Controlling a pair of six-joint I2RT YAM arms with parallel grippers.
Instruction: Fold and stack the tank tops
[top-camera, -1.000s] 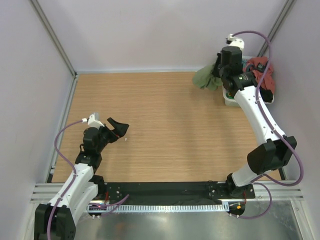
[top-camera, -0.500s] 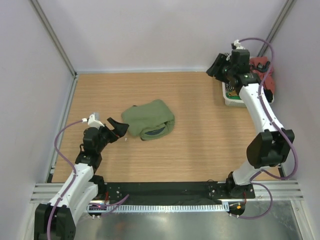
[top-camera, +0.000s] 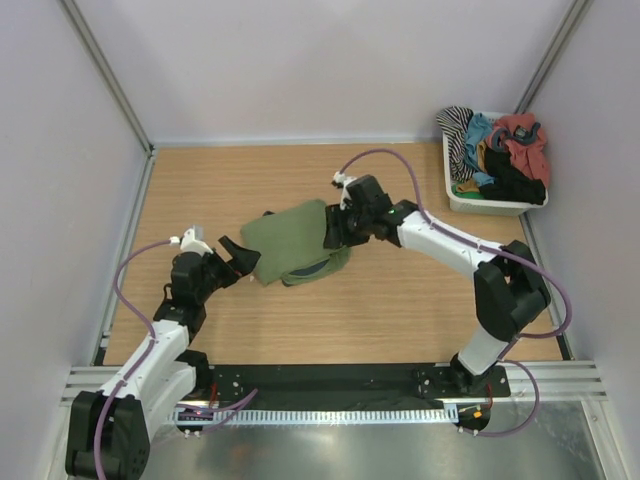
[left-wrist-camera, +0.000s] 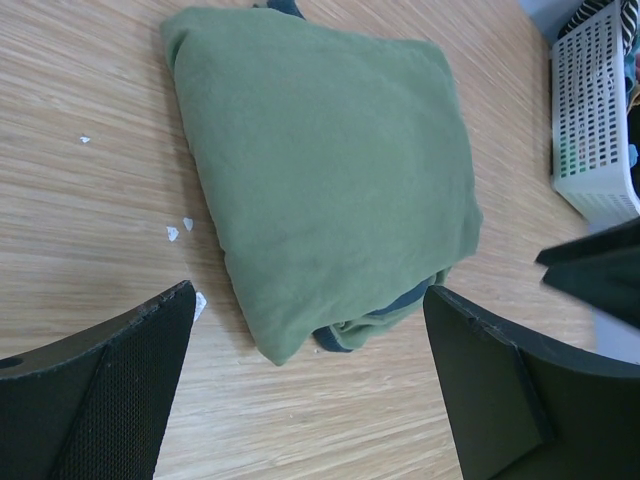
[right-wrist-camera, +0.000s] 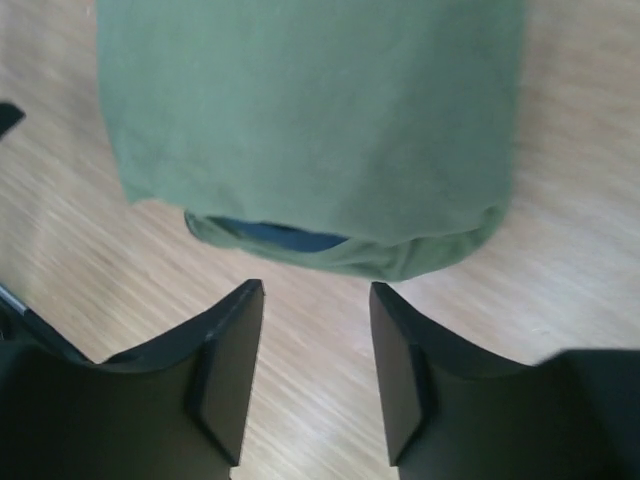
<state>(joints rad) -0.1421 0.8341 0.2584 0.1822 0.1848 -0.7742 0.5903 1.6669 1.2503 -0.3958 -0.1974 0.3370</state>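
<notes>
- Olive green tank top (top-camera: 290, 242) lies as a folded bundle on the wooden table (top-camera: 420, 300), left of centre and well apart from every table edge.
- Its top face is smooth. The fold edges are rounded, and the dark grey-blue trim (right-wrist-camera: 270, 232) shows at the open near edge.
- Left gripper (top-camera: 243, 258) sits low at the bundle's left edge, jaws spread wide and holding nothing. In the left wrist view the left gripper (left-wrist-camera: 308, 295) brackets the near corner of the top (left-wrist-camera: 320, 170), with both fingers (left-wrist-camera: 100, 390) apart from the cloth.
- Right gripper (top-camera: 333, 230) is over the bundle's right edge, its arm reaching across from the right. In the right wrist view its jaws stand partly apart with only wood between them, fingertips just short of the trimmed edge and nothing gripped (right-wrist-camera: 315, 295).
- Small white specks (left-wrist-camera: 180, 228) lie on the wood just left of the bundle.
- White basket (top-camera: 470, 203) sits in the far right corner against the wall, well apart from the bundle. It holds striped (top-camera: 458, 135), teal (top-camera: 480, 130) and red (top-camera: 522, 135) garments and some black cloth (top-camera: 510, 185); cannot tell whether that is the black tank top.
- Bare wood shows on all sides of the bundle, widest toward the right.
</notes>
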